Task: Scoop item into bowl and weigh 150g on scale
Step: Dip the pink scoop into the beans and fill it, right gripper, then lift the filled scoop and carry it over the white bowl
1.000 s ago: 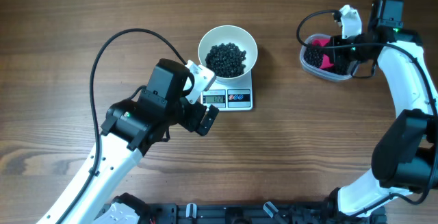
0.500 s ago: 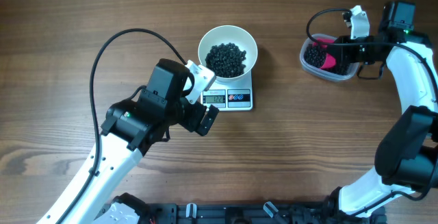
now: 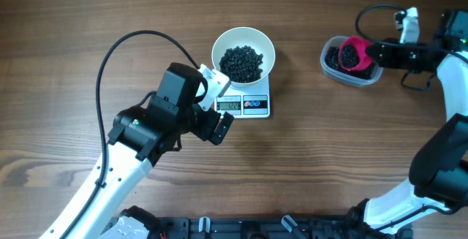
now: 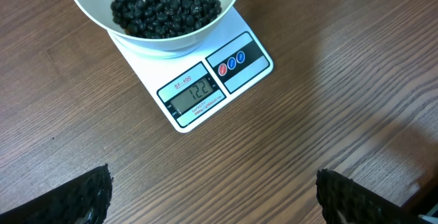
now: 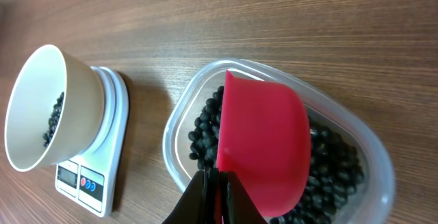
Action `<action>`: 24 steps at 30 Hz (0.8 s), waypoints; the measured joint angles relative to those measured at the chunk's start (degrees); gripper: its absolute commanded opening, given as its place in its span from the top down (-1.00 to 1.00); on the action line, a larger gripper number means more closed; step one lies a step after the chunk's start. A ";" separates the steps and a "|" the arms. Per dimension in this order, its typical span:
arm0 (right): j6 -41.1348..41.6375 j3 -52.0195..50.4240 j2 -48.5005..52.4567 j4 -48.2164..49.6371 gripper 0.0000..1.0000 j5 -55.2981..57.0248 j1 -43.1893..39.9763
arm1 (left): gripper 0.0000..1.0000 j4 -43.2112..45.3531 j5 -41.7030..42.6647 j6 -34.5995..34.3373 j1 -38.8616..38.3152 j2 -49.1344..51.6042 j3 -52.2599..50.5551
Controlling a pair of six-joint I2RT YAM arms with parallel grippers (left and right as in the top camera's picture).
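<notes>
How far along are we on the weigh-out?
Done: the bowl sits on the scale with a heap of black beads in it; the display reads 122. In hand: the right gripper is shut on the pink scoop, at the clear tub of beads. Left: more beads into the bowl to reach 150.

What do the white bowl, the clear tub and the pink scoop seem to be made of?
The round white bowl looks like glazed ceramic, perhaps hard plastic: opaque, smooth, glossy. The clear rounded tub seems thin plastic: black beans show through its wall. The pink scoop looks like moulded plastic: even colour, dull sheen.
</notes>
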 measured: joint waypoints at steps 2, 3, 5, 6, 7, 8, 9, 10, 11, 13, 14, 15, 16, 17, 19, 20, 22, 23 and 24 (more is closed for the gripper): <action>0.44 0.00 0.00 -0.02 0.91 -0.85 -1.16 | -1.00 0.00 0.00 0.00 0.02 0.00 0.00; 0.63 0.00 0.00 -0.02 0.91 -1.55 -1.79 | -1.00 0.00 0.00 0.00 0.02 0.00 0.00; 1.09 0.00 0.00 0.00 0.91 -3.39 -3.39 | -1.00 0.00 0.00 0.00 0.00 0.00 0.00; 1.53 0.00 0.00 0.02 0.92 -4.07 -3.91 | -1.00 0.00 0.00 0.00 0.00 0.00 0.00; 1.77 0.00 0.00 0.04 0.91 -4.90 -4.11 | -1.00 0.00 0.00 0.00 0.02 0.00 0.00; 2.10 0.00 0.00 0.09 0.91 -6.01 -4.22 | -1.00 0.00 0.00 0.00 0.02 0.00 0.00; 2.36 0.00 0.00 0.31 0.91 -7.28 -4.20 | -1.00 0.00 0.00 0.00 0.02 0.00 0.00; 3.52 0.00 0.00 0.52 0.91 -8.52 -4.20 | -1.00 -0.02 0.00 0.00 0.02 0.00 0.00; 4.61 0.00 0.00 1.53 0.91 -9.68 -4.20 | -1.00 0.00 0.00 0.00 0.00 0.00 0.00; 7.61 0.00 0.00 4.28 0.91 -13.57 -4.15 | -1.00 0.00 0.00 0.00 0.02 0.00 0.00; 9.53 -0.02 0.00 6.27 0.91 -15.34 -3.87 | -1.00 0.00 0.00 0.00 0.02 0.00 0.00; 11.19 -0.02 0.00 8.28 0.92 -16.85 -3.34 | -1.00 -0.02 0.00 0.00 0.00 0.00 0.00; 12.28 -0.07 0.00 9.77 0.91 -17.46 -2.80 | -1.00 0.02 0.00 0.00 0.02 0.00 0.00; 13.99 -0.09 0.00 12.28 0.91 -18.05 -1.77 | -1.00 -0.02 0.00 0.00 0.00 0.00 0.00; 17.94 -0.22 -0.02 18.03 0.91 -19.15 1.90 | -1.00 0.07 0.00 0.00 0.00 0.00 0.00; 20.74 -0.22 -0.04 22.01 0.91 -19.74 4.59 | -1.00 0.00 0.00 0.00 0.00 0.00 0.00; 25.05 -0.33 -0.11 27.63 0.91 -21.64 8.83 | -1.00 -0.02 0.00 0.00 0.02 0.00 0.00; 26.99 -0.31 -0.11 30.47 0.92 -22.56 10.40 | -1.00 0.02 0.00 0.00 0.00 0.00 0.00; 29.70 -0.31 -0.13 33.35 0.91 -23.93 12.52 | -1.00 0.02 0.00 0.00 0.00 0.00 0.00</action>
